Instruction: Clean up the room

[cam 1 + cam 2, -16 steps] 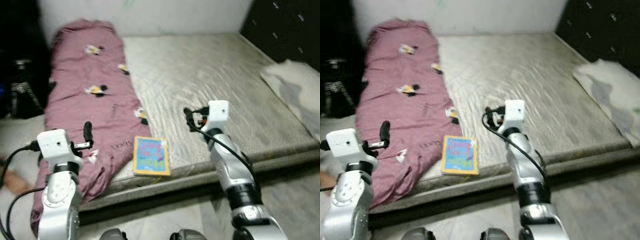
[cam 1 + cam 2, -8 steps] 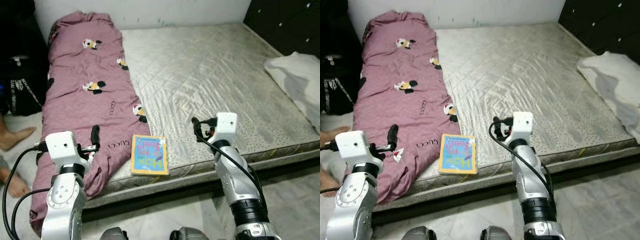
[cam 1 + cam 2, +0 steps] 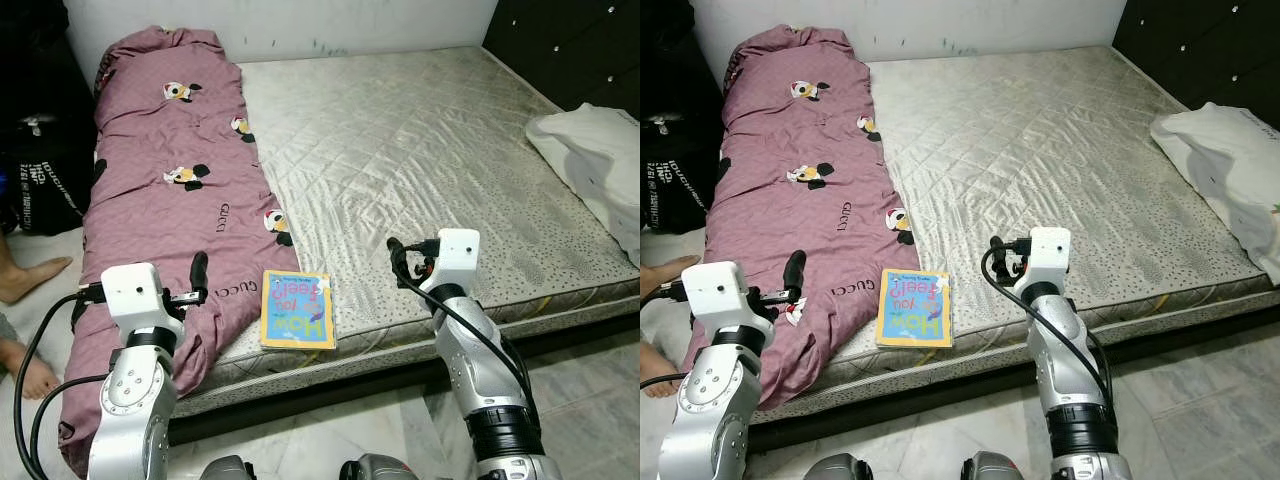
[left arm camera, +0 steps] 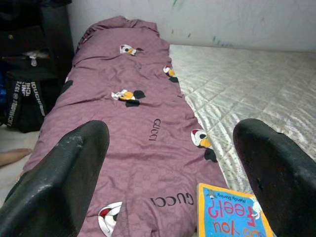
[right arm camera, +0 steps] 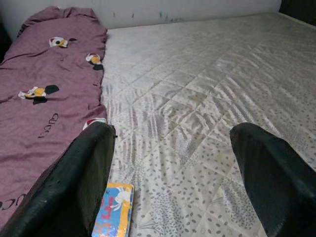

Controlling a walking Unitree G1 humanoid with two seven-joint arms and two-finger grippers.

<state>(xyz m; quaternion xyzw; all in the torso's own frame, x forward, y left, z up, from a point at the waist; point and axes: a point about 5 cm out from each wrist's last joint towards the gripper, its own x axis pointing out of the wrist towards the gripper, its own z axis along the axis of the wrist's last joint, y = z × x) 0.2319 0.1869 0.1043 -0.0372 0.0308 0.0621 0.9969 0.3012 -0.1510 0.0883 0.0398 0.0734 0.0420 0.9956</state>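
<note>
A colourful children's book (image 3: 298, 309) lies on the front edge of the bare grey mattress (image 3: 420, 150), right beside a mauve blanket (image 3: 170, 190) printed with cartoon figures. The blanket runs down the mattress's left side and hangs over its front. My left gripper (image 4: 173, 128) is open, held over the blanket's front end just left of the book (image 4: 232, 212). My right gripper (image 5: 170, 131) is open too, hovering over the mattress just right of the book (image 5: 114, 210). Neither holds anything.
A white pillow (image 3: 595, 150) rests at the mattress's right edge. A black bag (image 3: 40, 170) stands on the floor at the left, with a person's bare feet (image 3: 30, 275) near it. A dark headboard fills the back right. Pale marble floor (image 3: 590, 400) lies before the bed.
The camera has shifted and the blur has cleared. Both arms now sit slightly lower in the picture. A person's feet are still in view at the left.
</note>
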